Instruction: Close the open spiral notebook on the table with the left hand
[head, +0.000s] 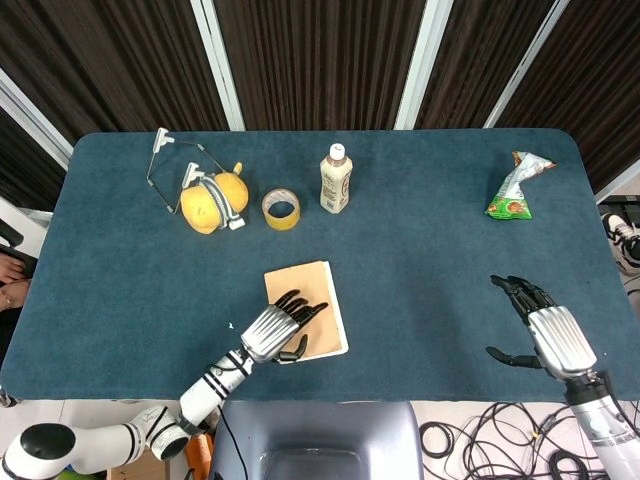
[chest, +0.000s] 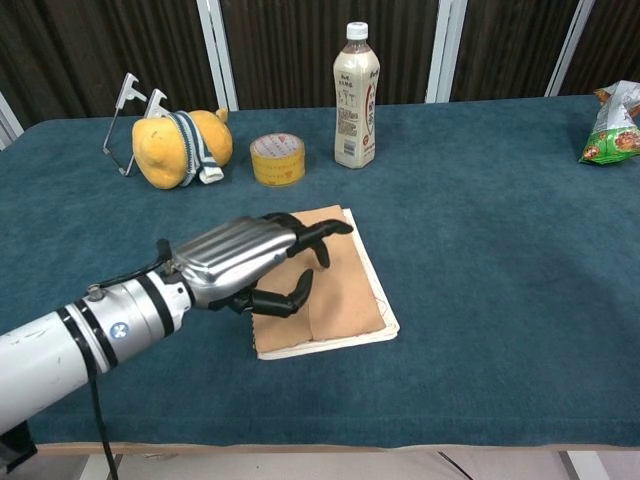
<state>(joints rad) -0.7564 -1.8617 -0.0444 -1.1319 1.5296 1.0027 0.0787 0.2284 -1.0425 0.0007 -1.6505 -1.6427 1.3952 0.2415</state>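
Observation:
The spiral notebook (head: 316, 298) (chest: 345, 290) lies flat with its brown cover facing up, near the table's front edge at centre. My left hand (head: 279, 331) (chest: 248, 262) is moving palm down over the cover's left part, fingers spread and pointing toward the far right, holding nothing. The notebook's left edge is partly hidden under the hand. My right hand (head: 540, 331) hovers near the front right corner of the table, fingers apart and empty; it shows only in the head view.
At the back stand a milk-tea bottle (head: 335, 180) (chest: 355, 98), a tape roll (head: 281, 209) (chest: 277, 159), and a yellow plush toy with glasses (head: 211, 200) (chest: 180, 148). A green snack bag (head: 517, 189) (chest: 612, 125) lies at the far right.

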